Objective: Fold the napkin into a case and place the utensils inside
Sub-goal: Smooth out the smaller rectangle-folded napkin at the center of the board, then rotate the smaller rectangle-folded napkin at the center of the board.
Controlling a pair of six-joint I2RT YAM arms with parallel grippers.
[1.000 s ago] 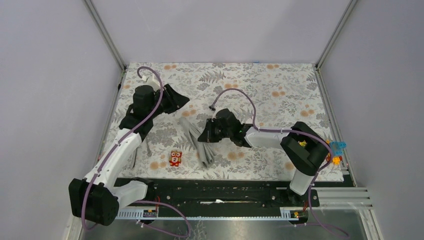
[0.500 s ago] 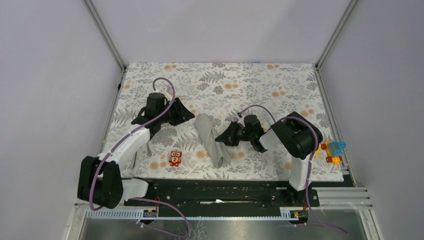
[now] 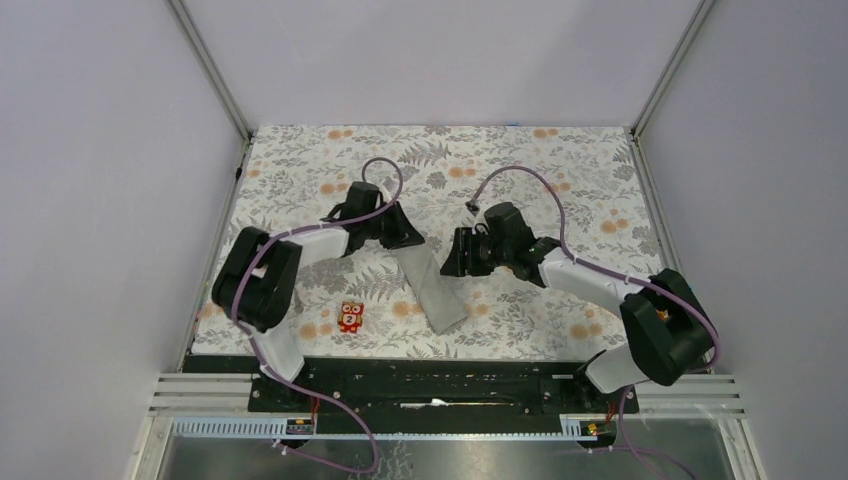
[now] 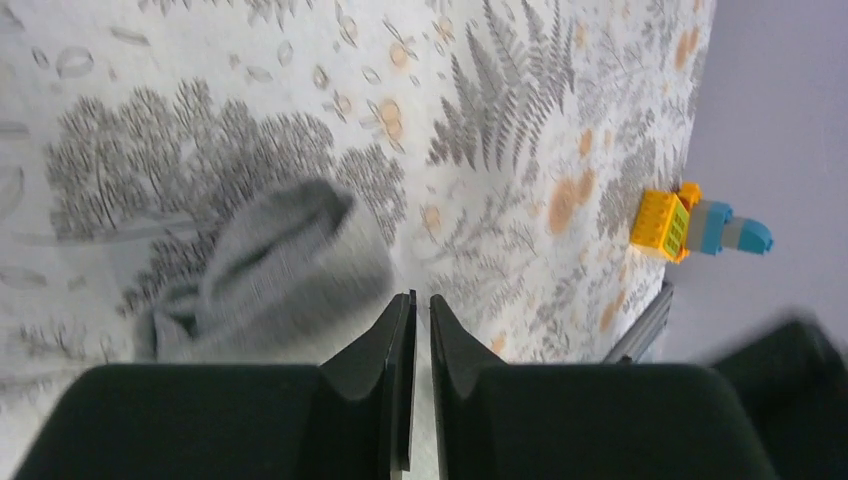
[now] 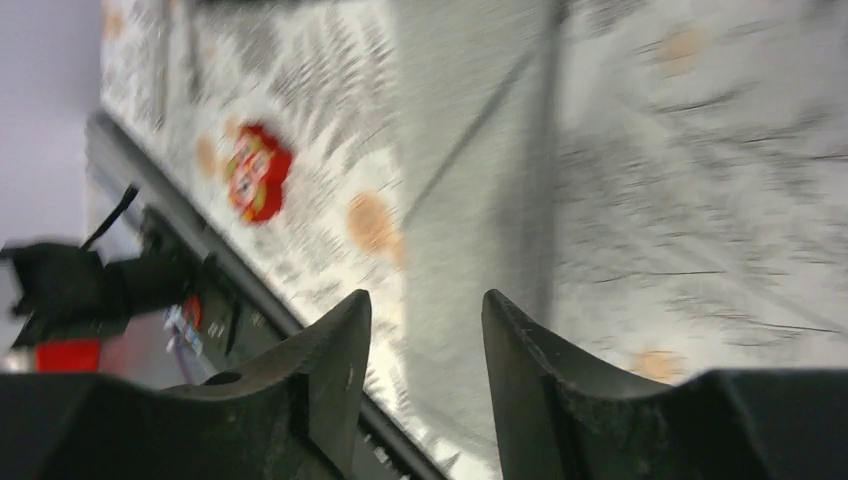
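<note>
The napkin (image 3: 437, 292) lies as a narrow grey folded strip, slanting from far left to near right on the floral cover. My left gripper (image 3: 410, 238) is at its far end with the jaws almost together and nothing seen between them; in the left wrist view (image 4: 420, 298) the bunched grey cloth (image 4: 270, 265) lies just left of the fingers. My right gripper (image 3: 452, 262) is open beside the strip's right edge; in the right wrist view (image 5: 425, 300) the blurred cloth (image 5: 470, 180) lies under the jaws. The utensils show, blurred, at the top left of the right wrist view.
A small red toy figure (image 3: 350, 316) stands left of the strip's near end and shows in the right wrist view (image 5: 258, 172). A yellow studded block (image 4: 663, 222) with a blue piece sits at the cover's right edge. The black base rail (image 3: 440, 378) runs along the front.
My left gripper has swung right, up to the napkin's far end. The napkin has shifted right and lies flatter. My right arm has stretched out and its gripper has moved slightly back.
</note>
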